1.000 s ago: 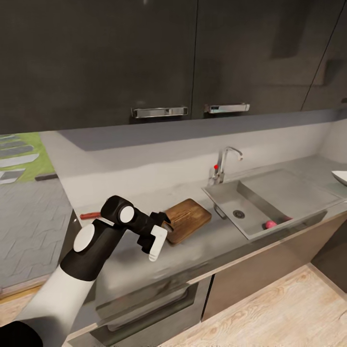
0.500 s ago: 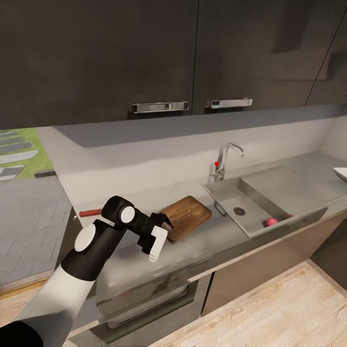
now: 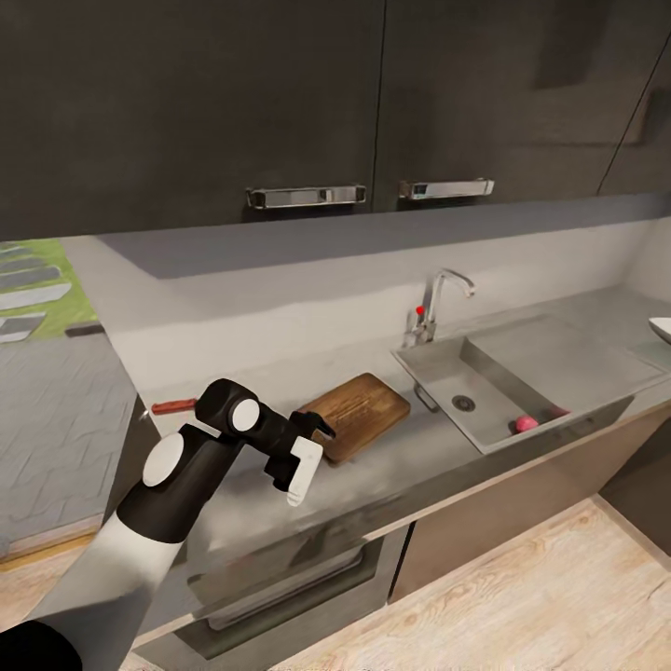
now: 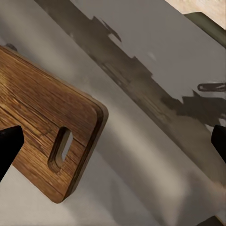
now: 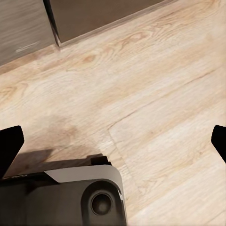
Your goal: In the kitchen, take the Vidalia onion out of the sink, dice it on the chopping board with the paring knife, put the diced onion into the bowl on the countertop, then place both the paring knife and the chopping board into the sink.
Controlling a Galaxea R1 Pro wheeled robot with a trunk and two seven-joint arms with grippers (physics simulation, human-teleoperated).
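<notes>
The brown chopping board (image 3: 359,413) lies on the grey countertop (image 3: 419,457), left of the steel sink (image 3: 445,373). A pinkish Vidalia onion (image 3: 527,424) rests in the sink near its front wall. The paring knife's red handle (image 3: 174,406) lies at the counter's far left, behind my left arm. A corner of the white bowl (image 3: 661,328) shows at the right edge. My left gripper (image 3: 312,442) hovers open just left of the board; in the left wrist view the board's slotted end (image 4: 44,136) sits between its spread fingertips (image 4: 9,143). My right gripper (image 5: 113,143) hangs open over the wooden floor.
A grey tap (image 3: 434,306) with a red knob stands behind the sink. Dark wall cabinets (image 3: 280,102) with metal handles hang overhead. Below the counter are a drawer front (image 3: 280,578) and dark cabinet doors. My base (image 5: 66,197) shows under the right gripper.
The whole head picture has shifted slightly, so the camera moved. The left arm and gripper keep nearly the same pose beside the board. Nothing was grasped or released.
</notes>
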